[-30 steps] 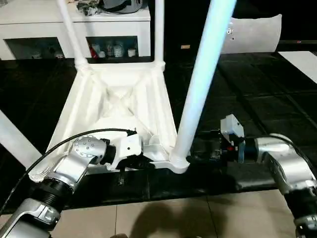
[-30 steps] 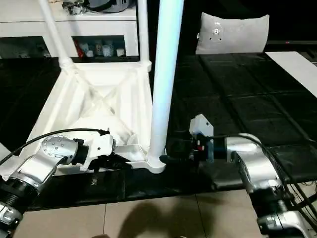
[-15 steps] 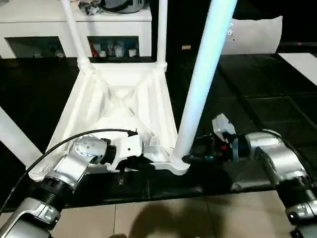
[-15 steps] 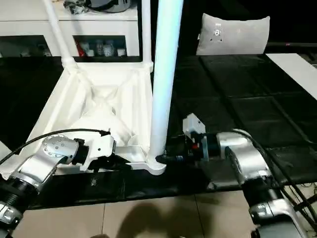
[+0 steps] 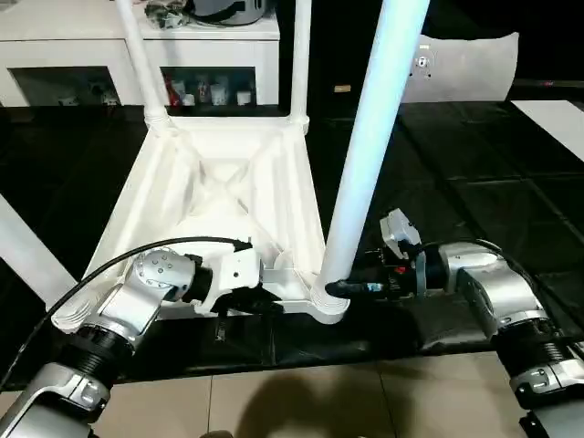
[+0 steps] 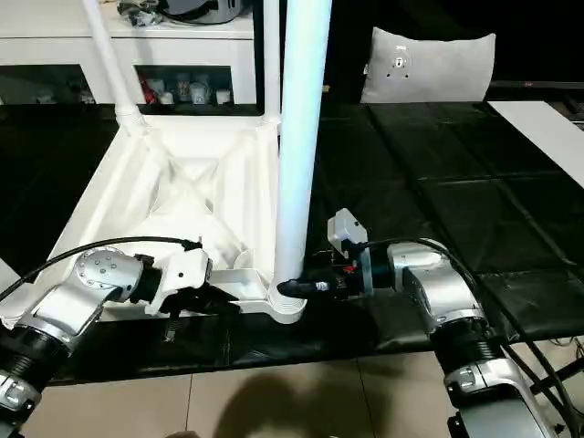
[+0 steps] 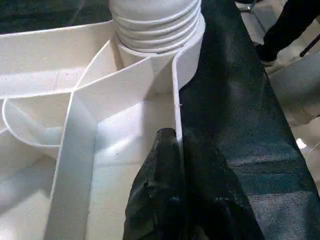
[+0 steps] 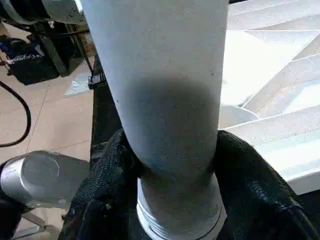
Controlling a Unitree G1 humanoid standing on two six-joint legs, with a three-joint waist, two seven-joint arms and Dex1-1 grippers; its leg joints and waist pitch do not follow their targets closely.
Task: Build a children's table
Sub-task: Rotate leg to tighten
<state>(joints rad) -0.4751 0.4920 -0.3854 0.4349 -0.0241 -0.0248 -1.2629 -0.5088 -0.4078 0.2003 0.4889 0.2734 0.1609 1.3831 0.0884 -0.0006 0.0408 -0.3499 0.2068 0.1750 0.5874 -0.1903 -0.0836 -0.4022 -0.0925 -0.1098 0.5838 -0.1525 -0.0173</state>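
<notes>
While the white tabletop (image 5: 219, 196) lies upside down on a table covered with black sheeting, its ribbed underside faces up and tube legs rise from its corner sockets. The near right leg (image 5: 370, 146) stands in the socket at the tabletop's near right corner (image 5: 328, 301), leaning slightly; its threaded foot shows in the left wrist view (image 7: 155, 22) and the right wrist view (image 8: 180, 220). Two far legs stand at the tabletop's far corners, the far left leg (image 5: 141, 59) tilted and the far right leg (image 5: 299, 55) about upright. Another leg (image 5: 27, 260) slants just off the tabletop's near left side.

At the near rim of the tabletop, close to the near right socket, the left gripper (image 7: 172, 150) has its jaws pressed together on the thin rim wall, one black finger inside the rim and one outside. Beside the near right corner, the right gripper (image 5: 339, 288) reaches in level, its jaws wrapped around the base of the near right leg, one finger on either side of the tube just above the socket.

Beyond the tabletop's far edge stands a white cabinet (image 5: 137, 50) with small items behind glass doors. Off to the far right of the tabletop a white cushion (image 5: 461, 66) sits upright. Tan floor tiles (image 5: 301, 401) lie nearest the robot.
</notes>
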